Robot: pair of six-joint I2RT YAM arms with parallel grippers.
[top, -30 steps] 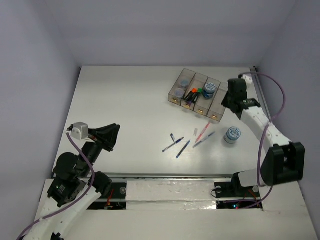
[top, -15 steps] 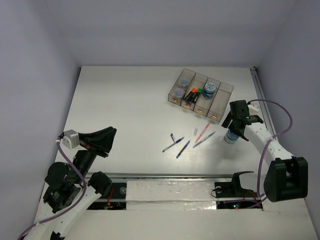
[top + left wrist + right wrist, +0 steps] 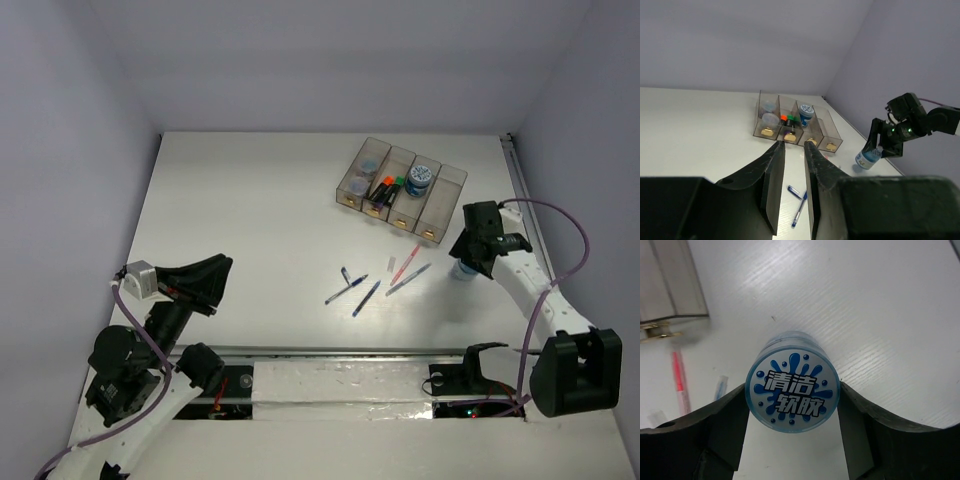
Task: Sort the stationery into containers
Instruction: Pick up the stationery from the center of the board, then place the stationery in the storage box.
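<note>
Roll with blue splashes is held just above the white table, near the bins. Right pincer squeezes it from both sides. Left pincer holds nothing, open just a crack.

small round roll, lid printed with white Chinese characters 清洁软胶, on a blue splash pattern

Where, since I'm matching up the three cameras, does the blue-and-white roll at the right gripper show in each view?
Top view: roll at the right, mostly hidden under the right gripper.
Left wrist view: roll at far right, below that gripper.
Right wrist view: roll in the centre, between the fingers.
Shared landmark: the row of bins.
</note>
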